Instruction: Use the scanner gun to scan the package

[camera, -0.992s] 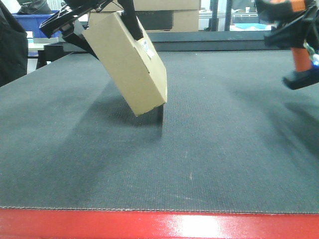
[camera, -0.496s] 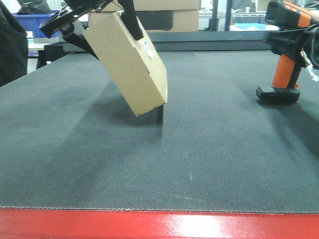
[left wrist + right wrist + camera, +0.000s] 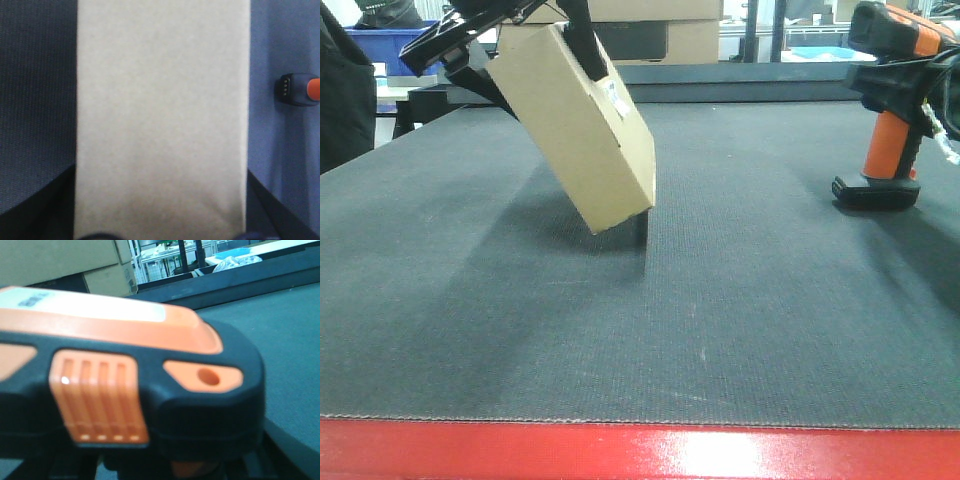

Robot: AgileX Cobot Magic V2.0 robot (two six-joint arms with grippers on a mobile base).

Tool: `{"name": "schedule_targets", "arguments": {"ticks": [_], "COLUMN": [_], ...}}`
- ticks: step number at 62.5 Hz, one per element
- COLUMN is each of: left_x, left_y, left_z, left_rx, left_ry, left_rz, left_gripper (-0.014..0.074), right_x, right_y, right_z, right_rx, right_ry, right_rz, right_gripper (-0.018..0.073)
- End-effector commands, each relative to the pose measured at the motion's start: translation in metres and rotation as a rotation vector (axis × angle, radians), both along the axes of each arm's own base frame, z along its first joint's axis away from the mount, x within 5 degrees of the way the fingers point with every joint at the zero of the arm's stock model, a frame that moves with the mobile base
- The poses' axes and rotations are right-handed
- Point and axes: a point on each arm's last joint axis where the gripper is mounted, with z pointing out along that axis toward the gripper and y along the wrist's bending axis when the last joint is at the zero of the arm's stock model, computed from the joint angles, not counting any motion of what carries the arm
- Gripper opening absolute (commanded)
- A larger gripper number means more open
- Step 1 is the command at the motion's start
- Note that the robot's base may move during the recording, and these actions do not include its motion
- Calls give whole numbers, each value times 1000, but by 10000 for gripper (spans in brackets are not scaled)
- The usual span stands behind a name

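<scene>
Jaws of the left gripper (image 3: 545,70) clamp the upper end of the package (image 3: 585,140), whose long axis slants down from them to a low corner at or just above the mat (image 3: 720,300); its small white label (image 3: 613,98), unreadable, sits on the narrow face just below the nearer finger (image 3: 588,45), turned toward the other arm. Jaws of the right gripper (image 3: 885,82) seem closed on the neck of the scanner gun (image 3: 890,130), though the fingers are mostly hidden; it stands upright beneath them, well apart from the package; a white sticker (image 3: 90,307) on its head carries blurred dark print.
</scene>
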Motion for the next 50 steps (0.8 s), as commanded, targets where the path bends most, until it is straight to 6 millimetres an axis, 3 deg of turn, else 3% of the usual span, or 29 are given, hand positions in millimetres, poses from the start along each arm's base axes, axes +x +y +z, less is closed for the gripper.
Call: {"name": "schedule_targets", "arguments": {"ticks": [1, 6, 16, 26, 50], "left_x": [-2, -2, -2, -2, -2], "left_y": [-2, -2, -2, -2, -2], "left_z": [8, 8, 8, 8, 8], "left_rx": [-13, -13, -12, -12, -10], "left_ry": [-25, -23, -21, -21, -22], "left_rz": [-3, -4, -4, -4, -4], "left_gripper": [-111, -111, -111, -111, -111], "right_x": [1, 1, 1, 1, -6], "right_y": [2, 2, 2, 3, 12], "right_z": [1, -2, -3, -4, 4], "right_rx": [0, 2, 1, 1, -72], "right_ry": [21, 43, 37, 43, 36], "right_rz": [23, 25, 24, 25, 138], "right_gripper": [-161, -78, 289, 553, 561]}}
